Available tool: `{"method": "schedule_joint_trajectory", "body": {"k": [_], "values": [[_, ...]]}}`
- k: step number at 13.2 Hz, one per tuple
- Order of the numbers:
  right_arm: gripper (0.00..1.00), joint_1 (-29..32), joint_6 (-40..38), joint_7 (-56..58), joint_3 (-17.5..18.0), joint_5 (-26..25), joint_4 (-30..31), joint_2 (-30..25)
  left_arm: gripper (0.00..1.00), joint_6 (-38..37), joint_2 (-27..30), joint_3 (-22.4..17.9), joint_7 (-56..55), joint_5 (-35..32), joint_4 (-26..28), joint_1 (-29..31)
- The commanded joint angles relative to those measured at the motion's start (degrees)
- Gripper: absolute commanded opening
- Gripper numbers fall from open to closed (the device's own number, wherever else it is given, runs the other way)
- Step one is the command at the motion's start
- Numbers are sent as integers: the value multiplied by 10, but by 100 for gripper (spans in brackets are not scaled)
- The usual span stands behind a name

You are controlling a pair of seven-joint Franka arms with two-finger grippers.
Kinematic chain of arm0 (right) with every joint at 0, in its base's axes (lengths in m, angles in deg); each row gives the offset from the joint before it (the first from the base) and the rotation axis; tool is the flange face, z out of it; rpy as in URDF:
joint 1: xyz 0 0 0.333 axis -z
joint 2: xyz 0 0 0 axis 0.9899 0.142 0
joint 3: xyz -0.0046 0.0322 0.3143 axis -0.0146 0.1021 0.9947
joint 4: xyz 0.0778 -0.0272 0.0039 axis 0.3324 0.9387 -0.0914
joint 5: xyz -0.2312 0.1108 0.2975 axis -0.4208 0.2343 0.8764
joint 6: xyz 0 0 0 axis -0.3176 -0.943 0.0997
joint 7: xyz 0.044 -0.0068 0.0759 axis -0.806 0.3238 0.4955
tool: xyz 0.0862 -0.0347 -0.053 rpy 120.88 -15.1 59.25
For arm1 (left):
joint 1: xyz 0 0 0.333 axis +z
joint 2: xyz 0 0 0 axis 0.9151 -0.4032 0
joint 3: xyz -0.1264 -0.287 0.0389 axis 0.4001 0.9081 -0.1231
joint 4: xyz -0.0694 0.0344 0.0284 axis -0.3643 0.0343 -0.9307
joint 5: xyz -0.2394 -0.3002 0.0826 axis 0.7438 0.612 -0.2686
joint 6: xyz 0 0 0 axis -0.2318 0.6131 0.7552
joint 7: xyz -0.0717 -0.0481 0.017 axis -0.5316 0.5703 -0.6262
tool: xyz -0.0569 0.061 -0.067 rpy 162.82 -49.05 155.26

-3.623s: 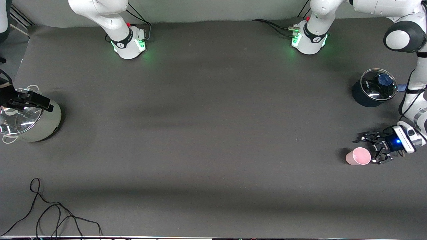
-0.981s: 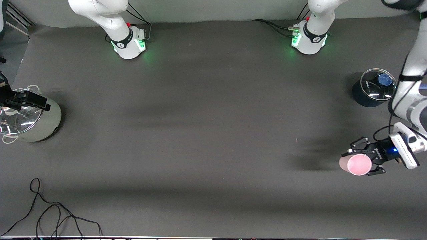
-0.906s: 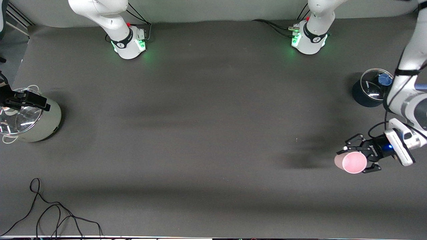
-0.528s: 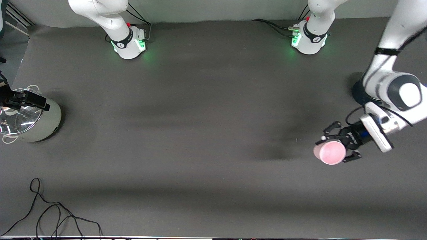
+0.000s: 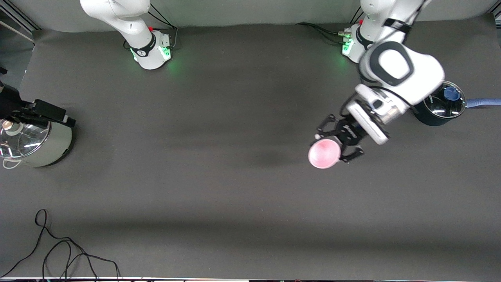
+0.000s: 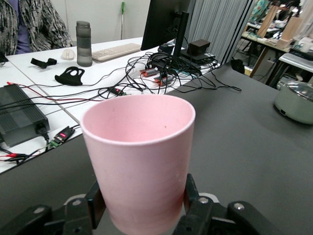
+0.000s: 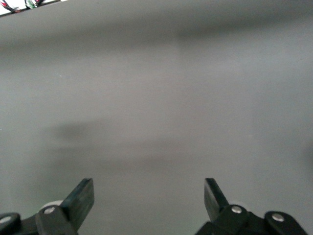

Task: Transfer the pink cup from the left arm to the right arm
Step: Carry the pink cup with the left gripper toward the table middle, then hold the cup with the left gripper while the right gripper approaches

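The pink cup (image 5: 323, 154) is a small plain light-pink tapered cup. It is held upright in the air over the dark table (image 5: 219, 129), between the middle and the left arm's end. My left gripper (image 5: 332, 148) is shut on its lower wall. In the left wrist view the cup (image 6: 139, 152) fills the middle, with a finger pressed on each side of it at my left gripper (image 6: 142, 208). My right gripper (image 5: 64, 117) hovers over the rim of the grey pot at the right arm's end. In the right wrist view it (image 7: 149, 196) is open and empty over bare table.
A grey pot (image 5: 58, 147) with a glass lid stands at the right arm's end. A dark pot (image 5: 426, 115) with a glass lid and blue knob stands at the left arm's end. A black cable (image 5: 58, 250) lies near the front edge.
My left gripper closed on the cup, lifted it off the table and carried it from the left arm's end toward the middle. My right gripper shifted slightly over the grey pot.
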Motion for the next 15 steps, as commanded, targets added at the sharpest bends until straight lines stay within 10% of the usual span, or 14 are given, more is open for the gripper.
{"method": "schedule_joint_trajectory", "body": {"k": [1, 10, 15], "values": [[100, -73, 3, -157, 4, 5, -36, 16, 44, 86, 21, -6, -16, 49, 9, -83], [100, -234, 62, -677, 4, 1, -191, 169, 45, 113, 25, -5, -64, 51, -39, -136], [100, -299, 144, -738, 3, -12, -193, 187, 44, 138, 15, -5, -76, 54, -60, -156]]}}
